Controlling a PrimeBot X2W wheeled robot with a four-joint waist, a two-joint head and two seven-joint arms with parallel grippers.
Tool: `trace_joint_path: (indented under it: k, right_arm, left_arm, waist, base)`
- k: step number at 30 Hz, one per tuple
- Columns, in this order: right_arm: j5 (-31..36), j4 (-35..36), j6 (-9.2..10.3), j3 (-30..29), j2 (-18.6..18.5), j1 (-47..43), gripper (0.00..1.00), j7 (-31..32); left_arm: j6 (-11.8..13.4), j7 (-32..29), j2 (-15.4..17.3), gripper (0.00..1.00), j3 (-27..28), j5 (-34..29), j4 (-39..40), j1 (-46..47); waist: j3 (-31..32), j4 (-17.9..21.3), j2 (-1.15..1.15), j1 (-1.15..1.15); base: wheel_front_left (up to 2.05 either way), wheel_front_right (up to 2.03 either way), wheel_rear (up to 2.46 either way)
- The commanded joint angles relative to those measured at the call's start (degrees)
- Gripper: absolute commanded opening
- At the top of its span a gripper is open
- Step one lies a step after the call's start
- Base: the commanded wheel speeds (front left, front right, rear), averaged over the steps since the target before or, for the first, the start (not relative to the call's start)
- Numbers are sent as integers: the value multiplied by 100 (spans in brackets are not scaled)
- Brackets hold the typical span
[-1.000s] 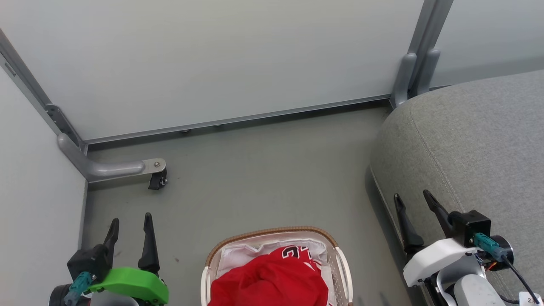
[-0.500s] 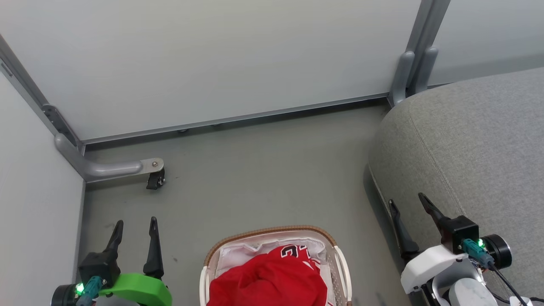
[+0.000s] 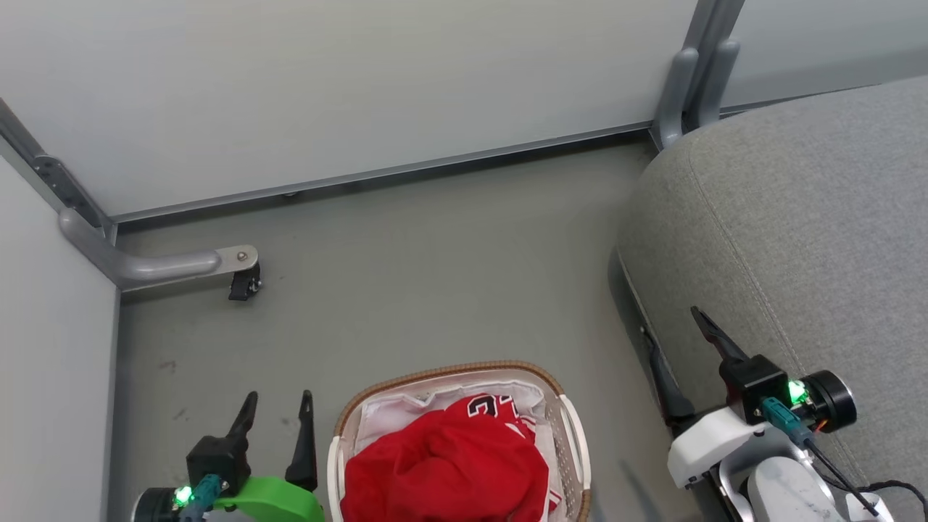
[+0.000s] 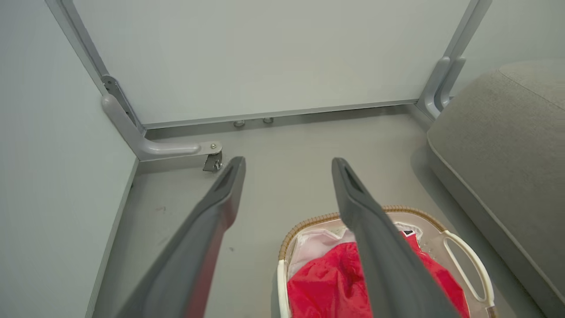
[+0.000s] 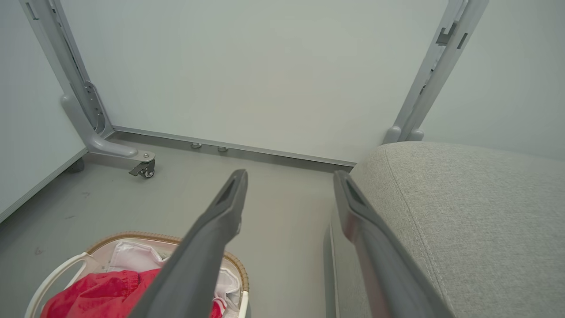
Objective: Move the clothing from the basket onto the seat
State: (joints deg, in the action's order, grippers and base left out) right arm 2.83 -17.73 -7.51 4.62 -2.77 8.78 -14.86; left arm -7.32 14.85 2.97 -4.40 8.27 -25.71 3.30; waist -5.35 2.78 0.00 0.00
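Observation:
The basket (image 3: 449,370), white with a brown woven rim, stands on the floor at the bottom centre of the head view. Red clothing (image 3: 442,464) is heaped in it over the white liner, with part of a black number (image 3: 489,407) showing. My left gripper (image 3: 279,397) is open and empty, just left of the basket. My right gripper (image 3: 670,321) is open too, over the left edge of the grey seat (image 3: 797,217). The left wrist view looks past the open left gripper (image 4: 288,161) onto the basket (image 4: 309,220) and clothing (image 4: 326,282). Beyond the open right gripper (image 5: 290,174) lies the seat (image 5: 463,198).
Pale partition walls close off the far and left sides. A metal foot with a small caster (image 3: 243,284) juts from the left corner, and a grey post foot (image 3: 689,80) stands by the seat's far end. Grey floor (image 3: 435,275) spreads beyond the basket.
The head camera has shifted, so the whole scene sits higher and further left. My left gripper has come nearer to the basket's left side. Both grippers stay open.

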Motion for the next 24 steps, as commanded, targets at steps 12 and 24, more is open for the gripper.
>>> trace_joint_path:
  k: [12, 24]
  right_arm:
    - [-222, 445, 5, 267, -23, 606, 100, -34]
    - [-422, 961, 5, 590, -21, 1215, 100, -34]
  left_arm:
    - [-21, 32, 488, 100, -1320, 874, -573, 900]
    - [-22, 31, 987, 100, -2881, 2041, -1392, 1983]
  waist:
    - [-1202, 586, 0, 0]
    - [-2426, 980, 0, 0]
  base:
    - [0, 0, 0]
    - [0, 0, 0]
